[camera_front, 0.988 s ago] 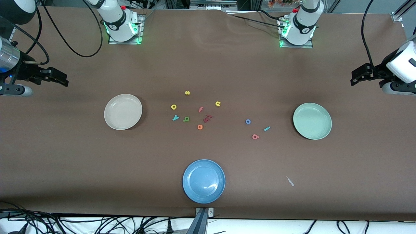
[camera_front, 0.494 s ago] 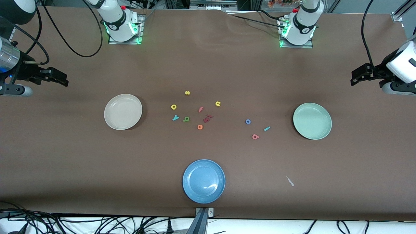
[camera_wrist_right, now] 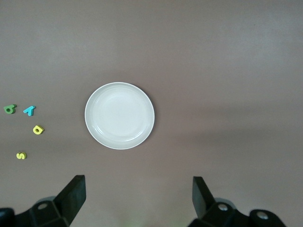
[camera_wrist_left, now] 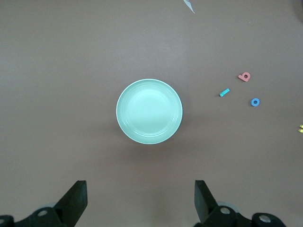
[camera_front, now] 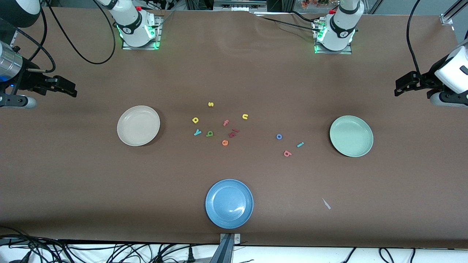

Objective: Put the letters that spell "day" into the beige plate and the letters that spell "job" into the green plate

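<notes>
The beige plate (camera_front: pixel 138 125) is sitting toward the right arm's end of the table, holding nothing. The green plate (camera_front: pixel 351 136) is sitting toward the left arm's end, also holding nothing. The blue plate (camera_front: pixel 229 203) is lying nearest the front camera, by the table edge.

The letters that spell "day" (camera_front: pixel 200 127) are lying between the beige plate and the table's middle. The letters that spell "job" (camera_front: pixel 289 144) are lying near the green plate. Bare table is surrounding each plate.

The right gripper (camera_front: pixel 71 90) is hanging above the table's end, fingers spread, holding nothing. The left gripper (camera_front: pixel 399 87) is doing likewise at its end.
</notes>
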